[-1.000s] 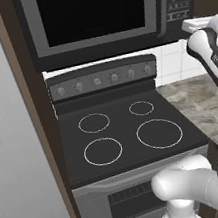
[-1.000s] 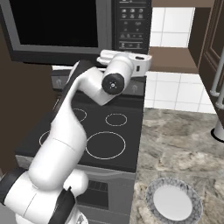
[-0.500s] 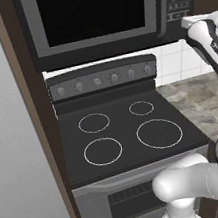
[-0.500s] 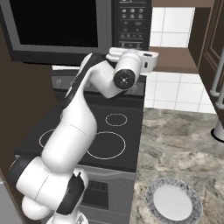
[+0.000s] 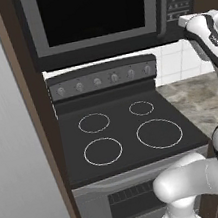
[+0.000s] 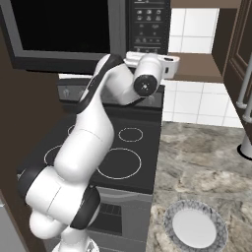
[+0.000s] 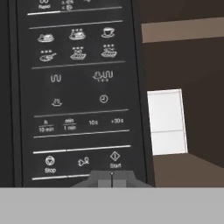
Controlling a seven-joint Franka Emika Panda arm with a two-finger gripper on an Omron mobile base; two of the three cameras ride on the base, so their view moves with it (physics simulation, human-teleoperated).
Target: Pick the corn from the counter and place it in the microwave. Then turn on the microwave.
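**Closed gripper being held at the microwave's button panel**

The gripper point(image 7: 111, 178) is being held shut — its two fingertips are pressed together with nothing between them — just below the Start button point(image 7: 114, 158) at the lower right of the button panel point(image 7: 78, 92). Whether the tips are touching the panel cannot be told. A Stop button point(image 7: 50, 162) is being shown to the left of Start, with rows of food icons and timer keys above.

The microwave point(image 5: 100, 16) is being seen mounted above the black stovetop point(image 5: 128, 133), its dark window door point(image 6: 59, 29) closed. The corn cannot be made out; the inside of the microwave is being hidden by the dark door.

The arm point(image 6: 88, 147) is being raised from the near left in the right base view, with the hand point(image 6: 150, 66) being held level at the panel's lower edge. The counter point(image 6: 202, 167) is lying to the right of the stovetop — a patterned plate point(image 6: 195, 229) is resting on its near part. A white tiled backsplash point(image 6: 197, 101) is running behind it.
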